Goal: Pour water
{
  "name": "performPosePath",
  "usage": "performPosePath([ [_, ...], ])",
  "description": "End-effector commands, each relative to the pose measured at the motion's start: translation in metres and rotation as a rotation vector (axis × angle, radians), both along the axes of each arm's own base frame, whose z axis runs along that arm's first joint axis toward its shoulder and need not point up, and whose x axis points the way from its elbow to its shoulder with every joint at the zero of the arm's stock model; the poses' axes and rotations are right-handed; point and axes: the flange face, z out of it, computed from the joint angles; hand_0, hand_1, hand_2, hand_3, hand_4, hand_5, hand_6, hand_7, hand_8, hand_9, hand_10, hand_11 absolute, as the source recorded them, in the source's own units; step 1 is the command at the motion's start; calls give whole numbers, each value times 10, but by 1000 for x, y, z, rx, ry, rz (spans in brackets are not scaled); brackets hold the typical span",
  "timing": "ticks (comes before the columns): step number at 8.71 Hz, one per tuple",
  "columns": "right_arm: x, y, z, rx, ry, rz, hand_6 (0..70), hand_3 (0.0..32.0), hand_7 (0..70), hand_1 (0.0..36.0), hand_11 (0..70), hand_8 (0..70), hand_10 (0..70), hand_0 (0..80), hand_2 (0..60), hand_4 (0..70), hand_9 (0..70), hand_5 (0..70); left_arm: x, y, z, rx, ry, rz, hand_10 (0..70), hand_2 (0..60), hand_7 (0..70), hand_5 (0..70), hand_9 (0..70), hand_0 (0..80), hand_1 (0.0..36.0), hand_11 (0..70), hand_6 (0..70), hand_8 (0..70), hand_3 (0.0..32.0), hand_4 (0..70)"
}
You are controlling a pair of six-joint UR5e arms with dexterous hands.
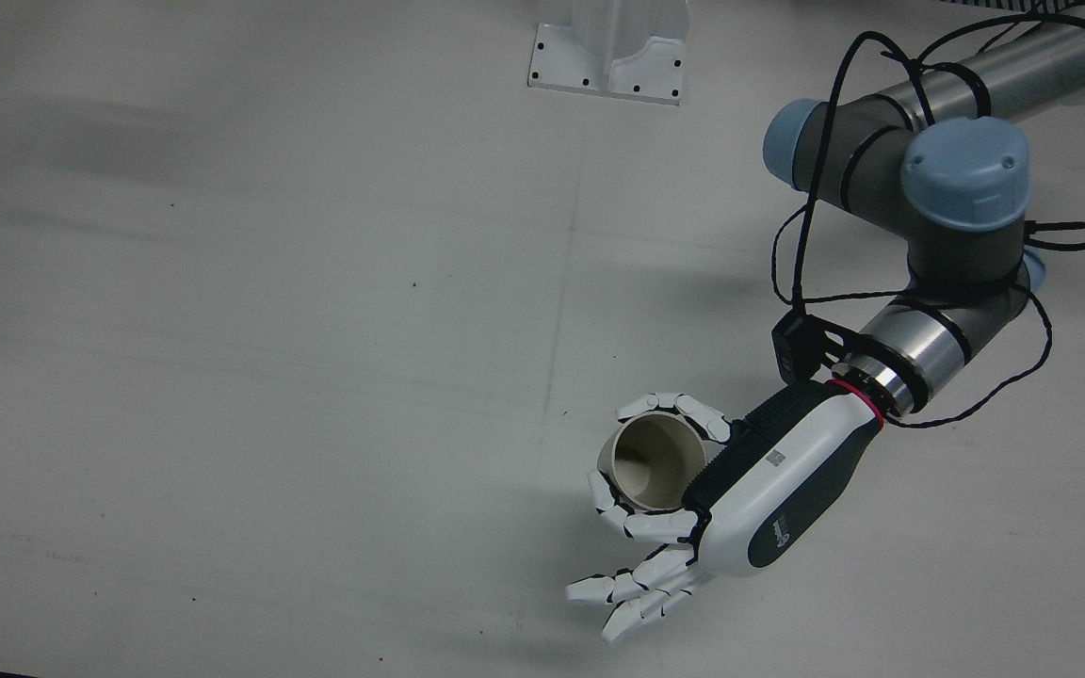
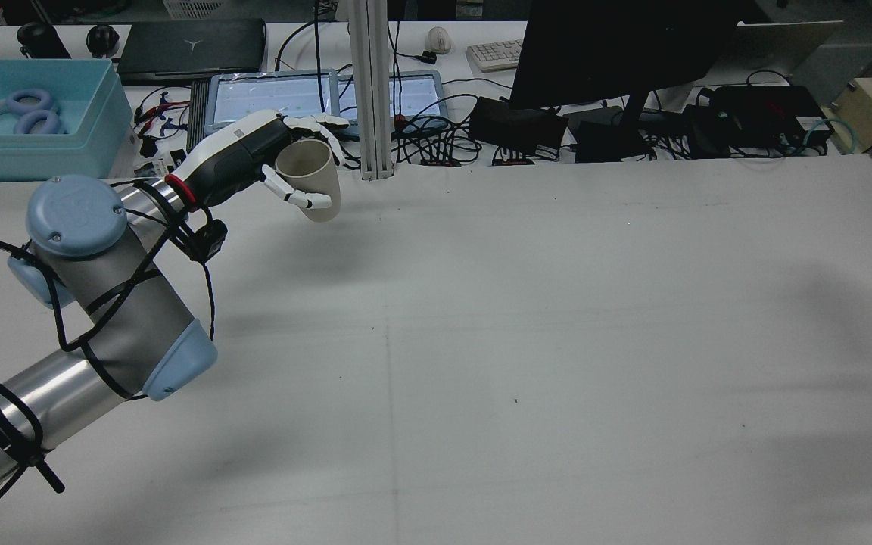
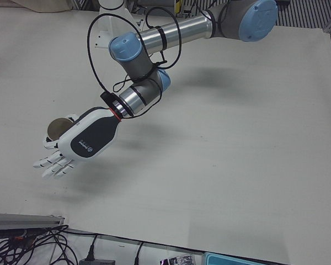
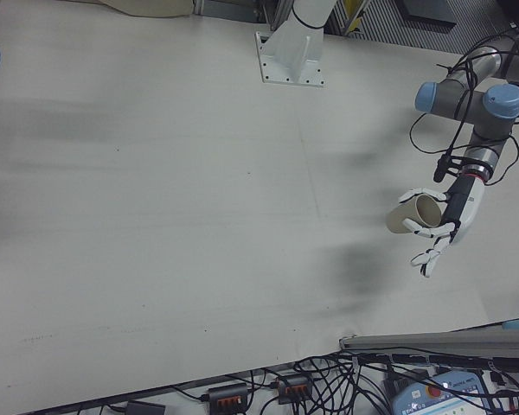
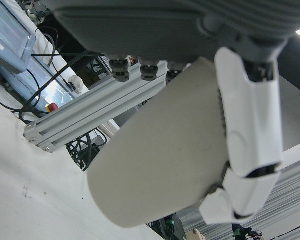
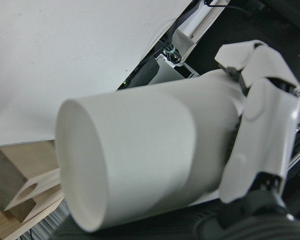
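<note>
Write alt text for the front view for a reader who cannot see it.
Seen from almost straight above, the left hand holds a beige cup above a bare white table, its open mouth facing the camera. The arm enters from the upper right; a white mounting base sits at the top edge.

Cup (image 1: 653, 461) in left hand (image 1: 769, 490) (above table (image 1: 316, 377)).

A beige paper cup (image 1: 651, 463) is held off the white table (image 1: 316, 377) in the left hand (image 1: 750, 499), towards the table's front edge, mouth up and slightly tilted, its inside plain. A second, white cup (image 6: 140, 160) lies sideways in the right hand (image 6: 255, 135), seen only in the right hand view
</note>
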Motion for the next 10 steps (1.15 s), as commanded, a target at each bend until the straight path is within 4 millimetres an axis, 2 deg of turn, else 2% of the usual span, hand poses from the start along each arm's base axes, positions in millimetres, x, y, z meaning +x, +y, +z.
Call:
performPosePath([
  [1,-28,-15,27,-22,9,28,403,0,432,169,556,434,381,628,8,154,537,467,-36,4,77,-29,-17,-32,50,600,169,700,34,575,347,87,130,86,0,699],
  [2,-28,-13,28,-29,-9,30,51,0,55,25,10,122,5,499,0,6,49,165,-64,2,114,-38,-27,-60,50,600,165,700,34,572,343,86,125,86,0,682],
  [3,-28,-12,30,-33,-7,28,0,84,0,0,0,56,0,459,0,0,0,31,-91,7,164,-51,-48,-81,48,600,164,700,34,570,342,84,124,85,0,680],
  [4,-30,-15,27,-27,-26,22,0,172,0,0,0,50,0,431,0,0,0,0,-111,16,205,-66,-60,-97,48,600,161,700,32,569,333,84,120,84,0,667],
  [5,-29,-16,26,-23,-73,28,0,292,0,0,0,37,0,399,0,0,0,0,-141,24,242,-83,-76,-128,50,600,163,700,34,566,331,86,124,85,0,670],
  [6,-22,-15,24,-17,-94,45,0,320,0,0,0,37,0,396,0,0,0,0,-165,44,287,-108,-99,-143,52,600,162,700,34,565,329,89,123,84,0,668],
  [7,-19,-17,10,16,-98,51,0,320,0,0,0,43,0,397,0,0,0,0,-184,62,321,-105,-144,-166,50,600,157,700,32,561,326,86,119,85,0,655],
  [9,-18,-20,-5,48,-103,50,0,320,0,0,0,58,0,407,0,0,0,0,-208,88,365,-81,-224,-200,42,589,144,700,28,563,285,73,116,85,0,603],
  [10,-18,-23,-11,59,-104,51,0,320,0,0,0,62,0,417,0,0,0,0,-213,92,385,-84,-239,-206,36,474,136,700,23,565,260,64,109,83,0,559],
])
